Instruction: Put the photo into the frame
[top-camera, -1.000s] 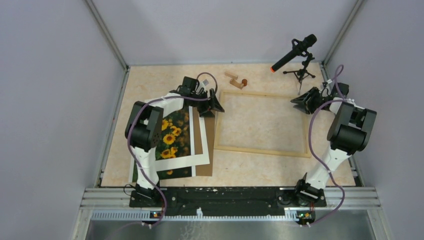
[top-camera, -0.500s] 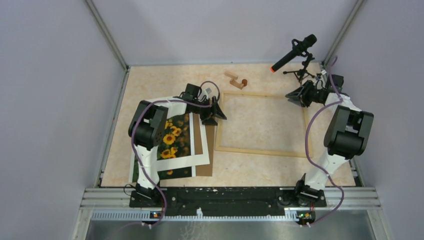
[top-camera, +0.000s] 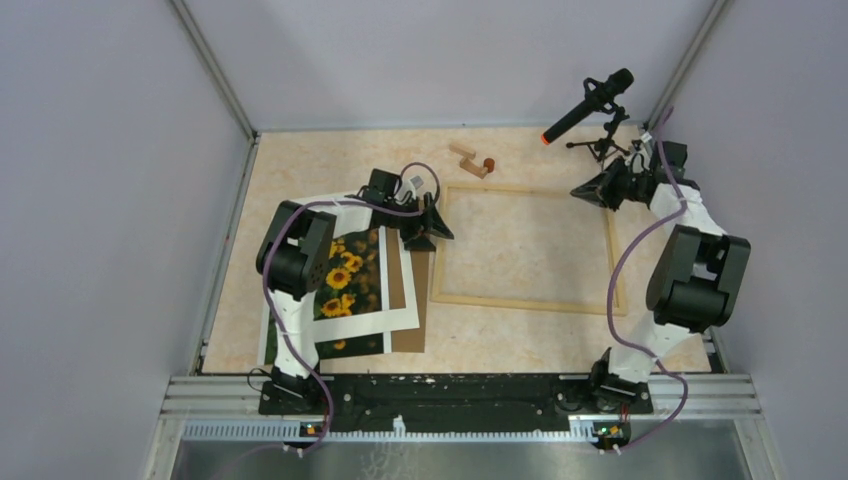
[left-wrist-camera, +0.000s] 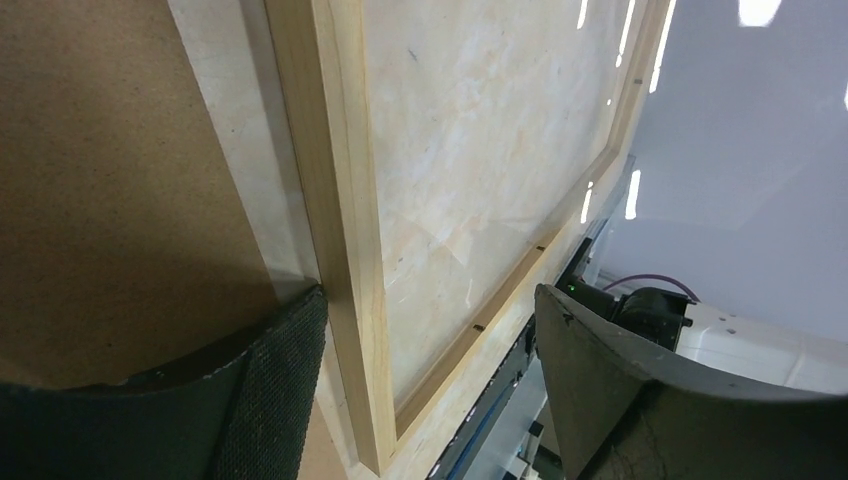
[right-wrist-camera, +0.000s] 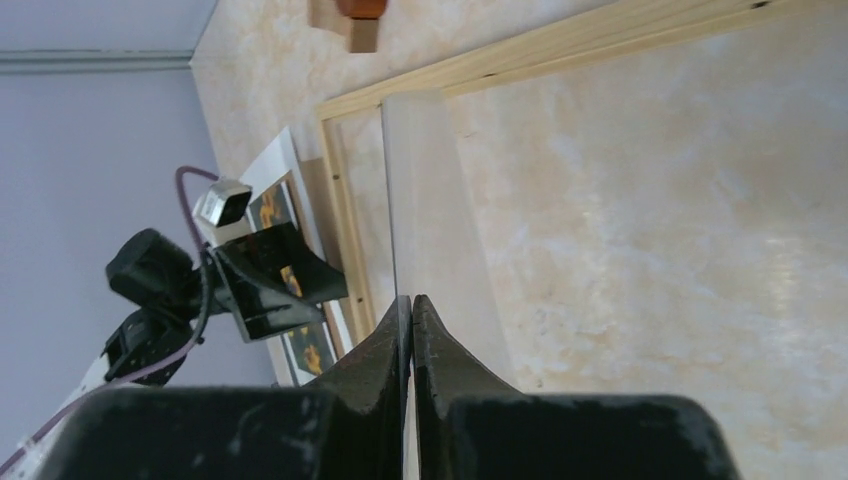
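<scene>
The light-wood frame (top-camera: 520, 301) lies flat mid-table. The sunflower photo (top-camera: 345, 275) lies to its left under a white mat (top-camera: 398, 322), on a brown backing board (top-camera: 405, 290). My left gripper (top-camera: 427, 226) is open and low, its jaws either side of the frame's left rail (left-wrist-camera: 340, 220), with the brown board (left-wrist-camera: 110, 170) beside one finger. My right gripper (top-camera: 590, 189) is at the frame's far right corner, shut on the edge of a thin clear pane (right-wrist-camera: 430, 200) that reaches across the frame opening to the far-left corner.
Small wooden blocks (top-camera: 470, 160) lie behind the frame and show in the right wrist view (right-wrist-camera: 355, 20). A microphone on a small tripod (top-camera: 597, 110) stands at the back right, close to my right wrist. Grey walls enclose the table.
My right gripper has moved back and left, from the frame's right rail to its far right corner. My left gripper shifted slightly to the front, along the frame's left rail, then held still.
</scene>
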